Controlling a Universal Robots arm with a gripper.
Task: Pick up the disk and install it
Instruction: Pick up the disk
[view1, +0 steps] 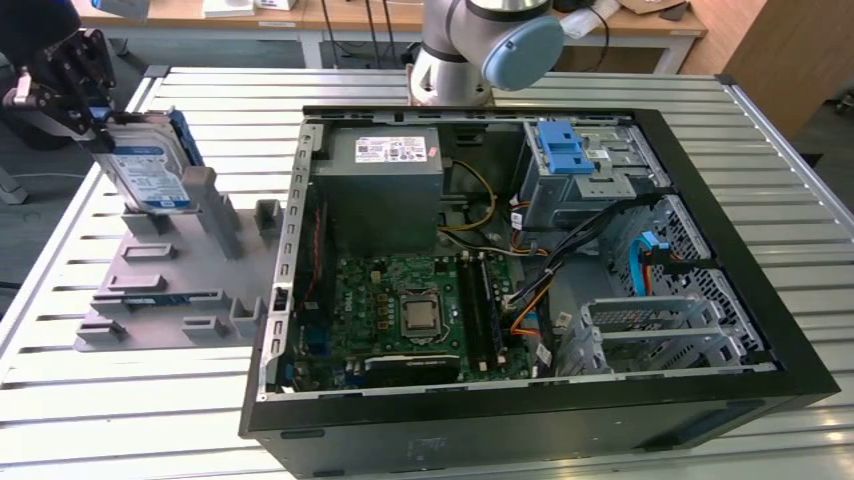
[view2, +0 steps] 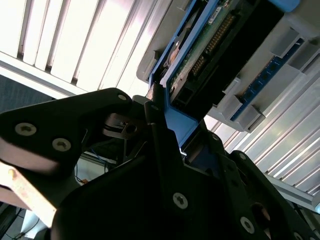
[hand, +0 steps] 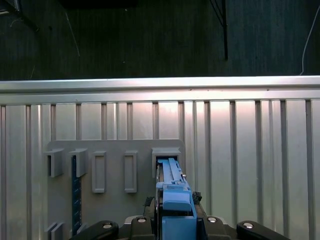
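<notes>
At a slot of the grey rack (view1: 147, 300), the pincer (view1: 104, 128) clamps the upright disk (view1: 150, 172) standing in it.

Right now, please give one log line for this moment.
gripper: shut on disk | disk: upright in grey holder slot | install: not yet done

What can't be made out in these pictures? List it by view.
Exterior view: the lower end of the disk sits in the grey holder, which hides it.
Exterior view: the arm is cut off by the top edge.
First wrist view: the disk is edge-on, so its blue frame hides both faces.
Second wrist view: the black body of the gripper covers the disk's near end.
</notes>
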